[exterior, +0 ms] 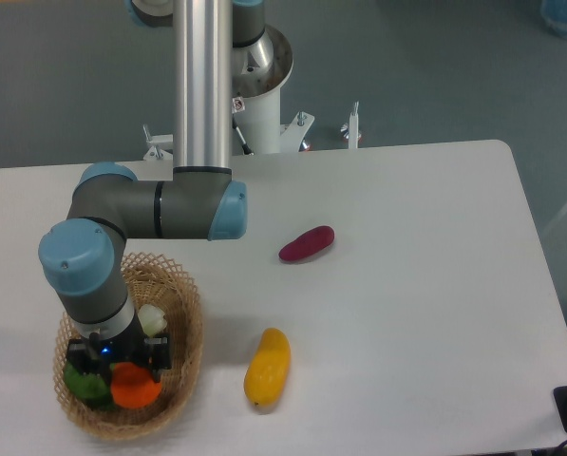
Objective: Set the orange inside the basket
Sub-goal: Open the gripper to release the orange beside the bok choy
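The wicker basket (183, 313) sits at the front left of the white table. The orange (136, 389) is inside it, near the front, directly under my gripper (120, 370). The gripper points down into the basket, and its black body covers the top of the orange. The fingers are open, so they do not hold the orange but stand apart from it.
A green item (82, 383) and a pale white item (153, 318) also lie in the basket. A yellow-orange mango-like fruit (267, 368) lies right of the basket. A purple elongated fruit (307, 243) lies mid-table. The arm's base column (202, 85) stands at the back.
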